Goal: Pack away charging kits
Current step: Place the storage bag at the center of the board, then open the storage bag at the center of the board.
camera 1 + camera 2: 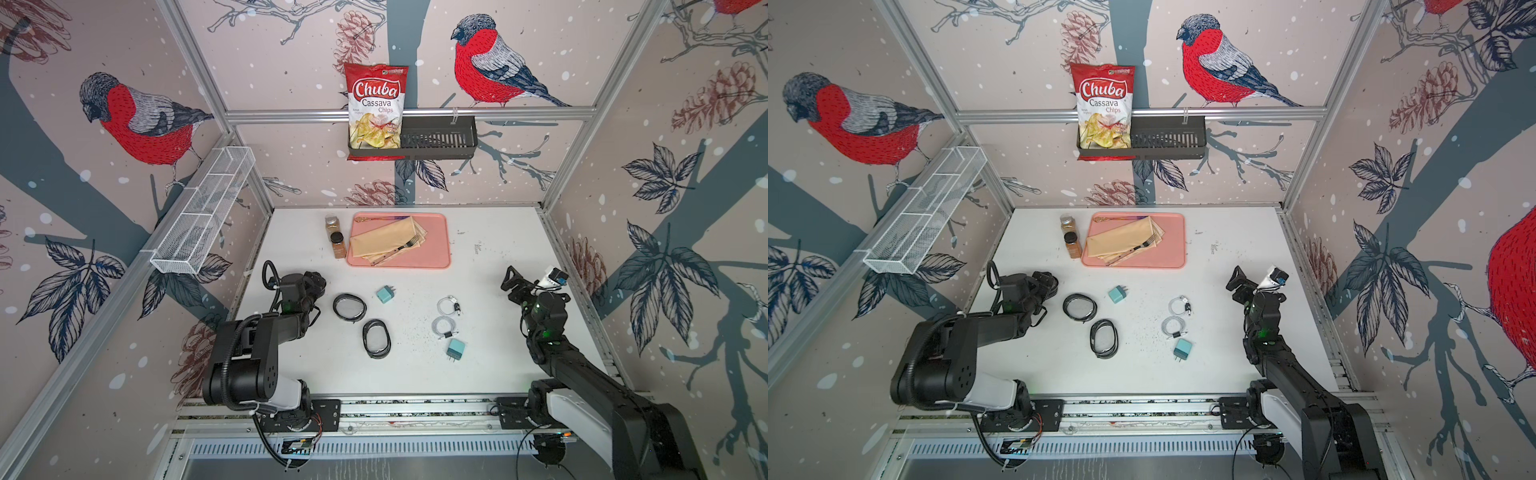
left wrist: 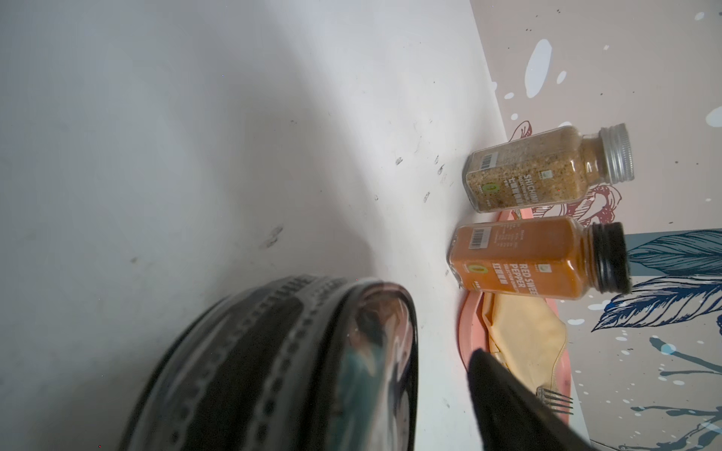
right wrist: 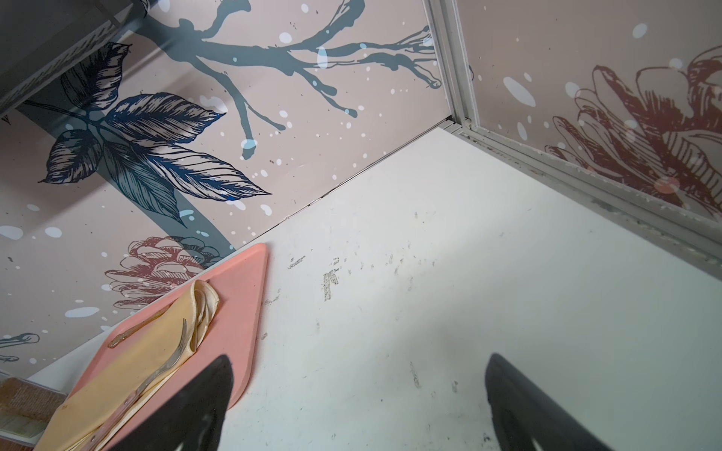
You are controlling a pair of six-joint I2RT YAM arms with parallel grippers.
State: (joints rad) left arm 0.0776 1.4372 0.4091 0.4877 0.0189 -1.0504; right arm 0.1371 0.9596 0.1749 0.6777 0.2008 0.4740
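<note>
White table (image 1: 490,266), nearer case (image 1: 376,338) lengthwise front-to-back

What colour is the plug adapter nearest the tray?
Teal; the plug adapter shows best in a top view.

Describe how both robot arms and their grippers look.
The left arm and right arm are black, each with a white segment near its base and green lights. A ribbed black hose loops along the left one. The left gripper and right gripper have black tapered fingers.
</note>
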